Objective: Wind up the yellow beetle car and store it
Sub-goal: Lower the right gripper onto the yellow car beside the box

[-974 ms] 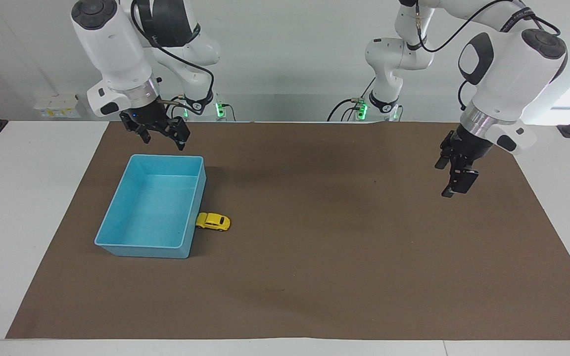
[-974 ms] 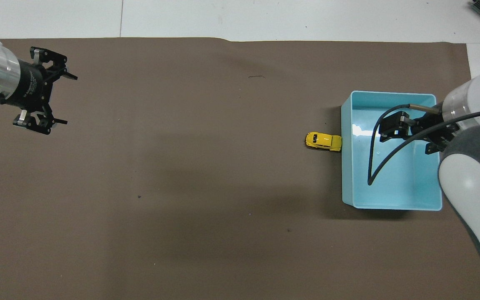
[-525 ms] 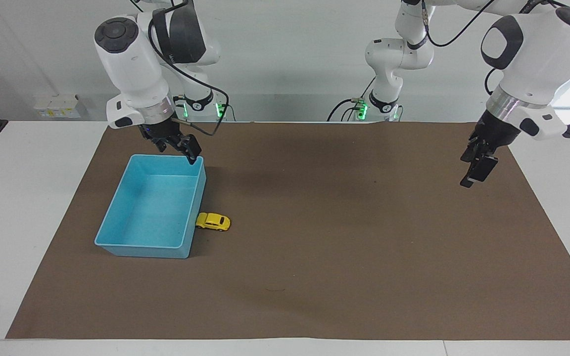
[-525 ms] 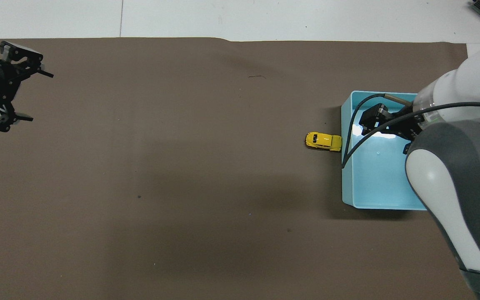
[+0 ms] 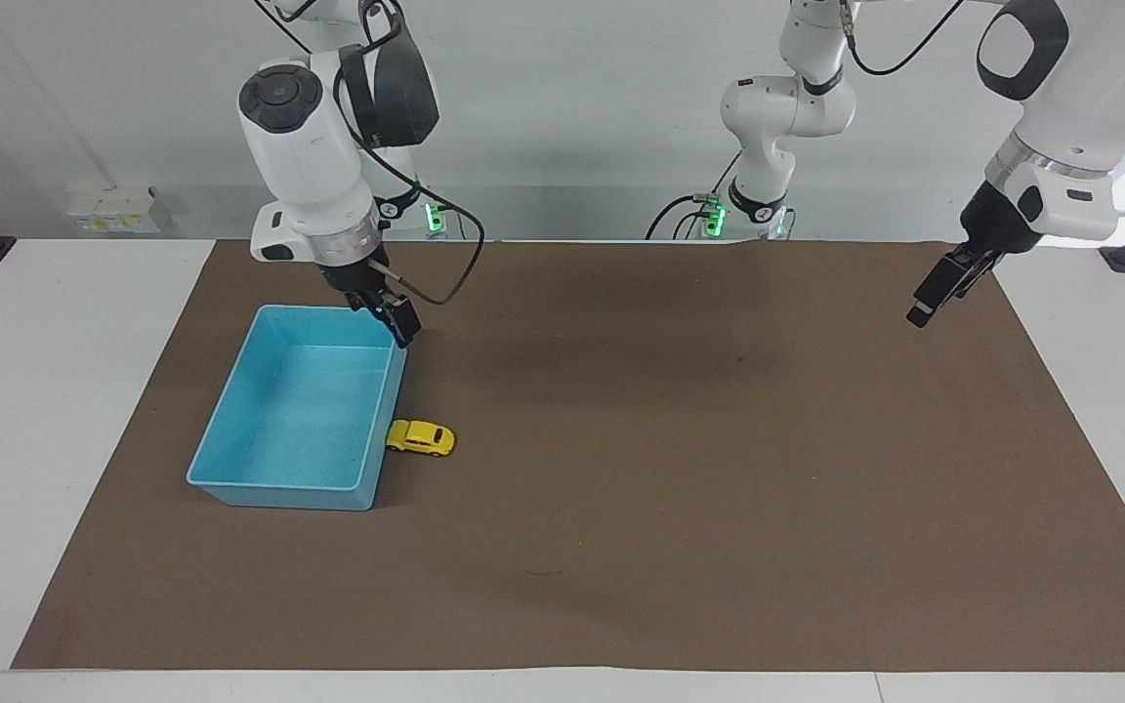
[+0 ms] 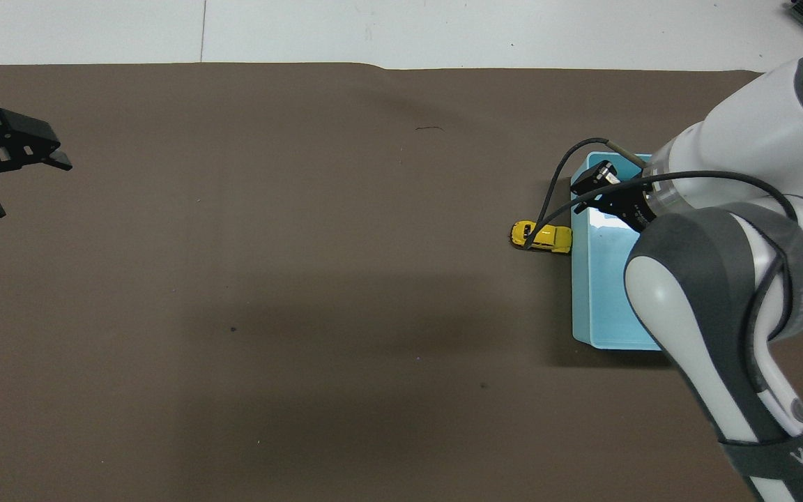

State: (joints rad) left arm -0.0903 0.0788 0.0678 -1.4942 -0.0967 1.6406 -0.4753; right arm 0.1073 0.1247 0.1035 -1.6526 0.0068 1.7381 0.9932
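While the right arm (image 6: pixel 722 279) hides much of the blue bin (image 5: pixel 299 410), both jaws stand spread.

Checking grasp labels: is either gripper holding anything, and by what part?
Nothing is held. The yellow beetle car sits on the mat beside the blue bin.

A white table (image 5: pixel 64 322) fills both views, and a large brown mat (image 5: pixel 680 469) lies flat on it, covering nearly all of the top and leaving white strips along the edges. In the facing view a light blue rectangular bin (image 5: pixel 230 467) sits on the mat at the left of the frame, open side up. A yellow beetle car (image 5: pixel 421 438) stands on its wheels on the mat, its end touching the bin's side wall near the lower corner. In the overhead view the bin (image 6: pixel 586 307) appears at the right of the frame, with the car (image 6: pixel 541 237) against its wall.
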